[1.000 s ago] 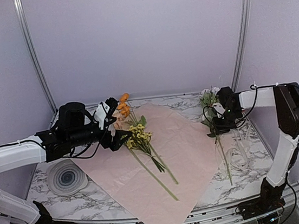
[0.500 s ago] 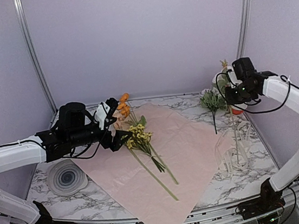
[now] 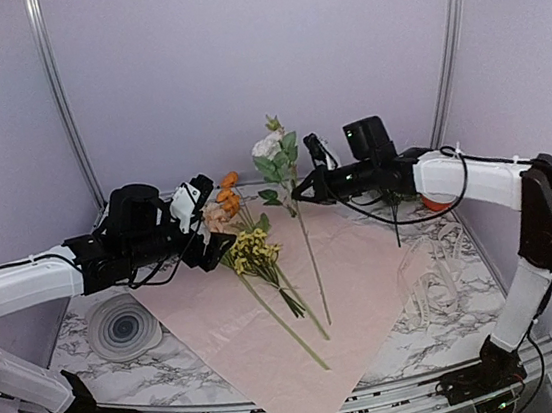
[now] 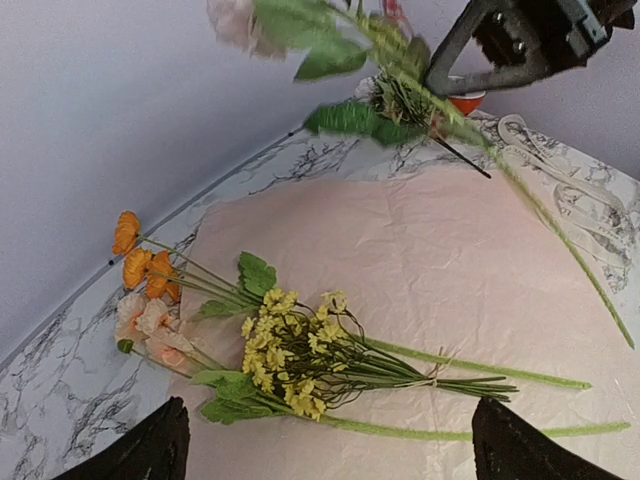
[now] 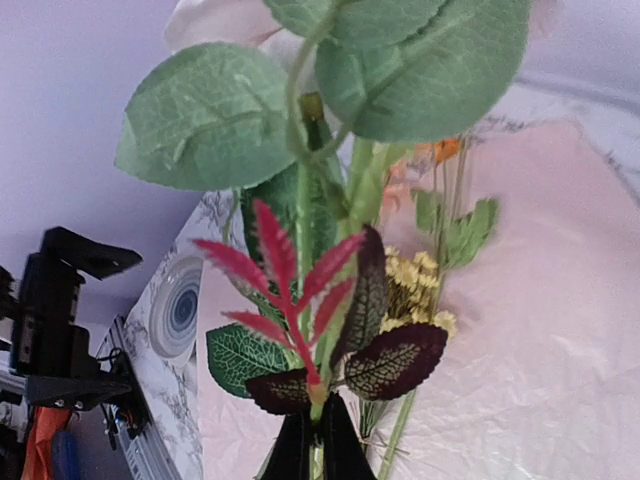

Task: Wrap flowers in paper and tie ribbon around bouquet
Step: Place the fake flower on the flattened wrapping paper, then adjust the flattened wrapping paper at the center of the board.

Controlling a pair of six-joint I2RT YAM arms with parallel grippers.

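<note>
Paper (image 3: 357, 287) lies flat as a diamond on the tabletop (image 3: 443, 335), near corner over the front edge. It's thin and crinkly and will crease and slide, so take it by an edge or corner, not mid-sheet. Grey ringed disc (image 3: 123, 328) sits just off its left edge. Ribbon (image 3: 435, 283) lies in loose loops by its right corner; it's limp, best pinched at an end. Flowers (image 3: 260, 259) lie left of centre on the sheet, stems pointing near, orange heads at the far edge. They look light with stiff stems: grab low on the stems, never the blossoms. Left hand (image 3: 209, 237) is fully spread and empty, just beside the yellow cluster. Right hand (image 3: 302, 193) is clamped tight on the white-bloom stem (image 3: 309, 253) below its leaves, upright in the air over the sheet, tail dangling toward the other stems. Can't tell if the tail touches paper. Looks top-heavy, may swing in that pinch.
</note>
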